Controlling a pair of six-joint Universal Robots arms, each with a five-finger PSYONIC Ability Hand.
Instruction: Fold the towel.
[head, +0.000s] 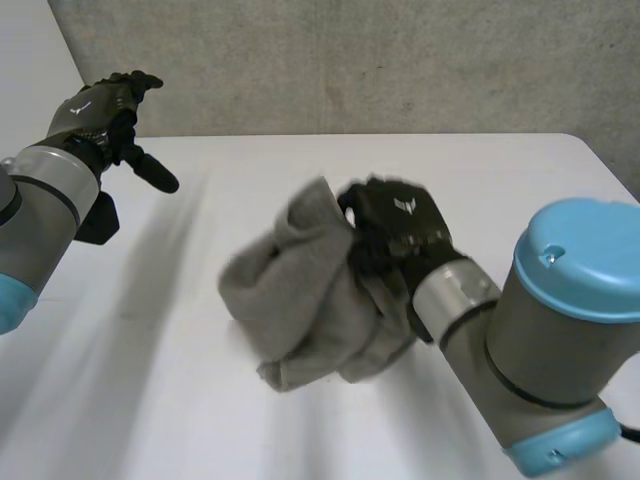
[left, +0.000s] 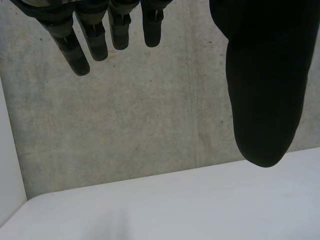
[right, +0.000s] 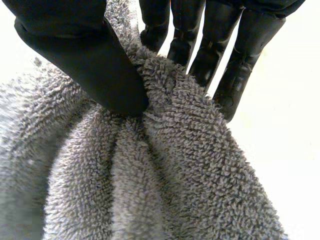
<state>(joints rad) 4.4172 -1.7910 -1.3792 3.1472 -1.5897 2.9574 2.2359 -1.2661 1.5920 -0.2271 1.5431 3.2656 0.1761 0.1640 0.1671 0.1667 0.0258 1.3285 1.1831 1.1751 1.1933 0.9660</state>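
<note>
A grey terry towel (head: 300, 295) hangs bunched in a loose heap over the middle of the white table (head: 150, 400). My right hand (head: 395, 230) is shut on the towel's upper right part. In the right wrist view the thumb (right: 95, 65) and the fingers (right: 235, 80) pinch a gathered ridge of the towel (right: 150, 175). My left hand (head: 100, 110) is raised at the far left, well apart from the towel. Its fingers (left: 75, 45) and thumb (left: 262, 90) are straight and hold nothing.
A grey concrete wall (head: 380, 60) stands behind the table's far edge. The table's right corner (head: 585, 150) lies beyond my right arm. Bare tabletop (left: 200, 205) stretches below my left hand.
</note>
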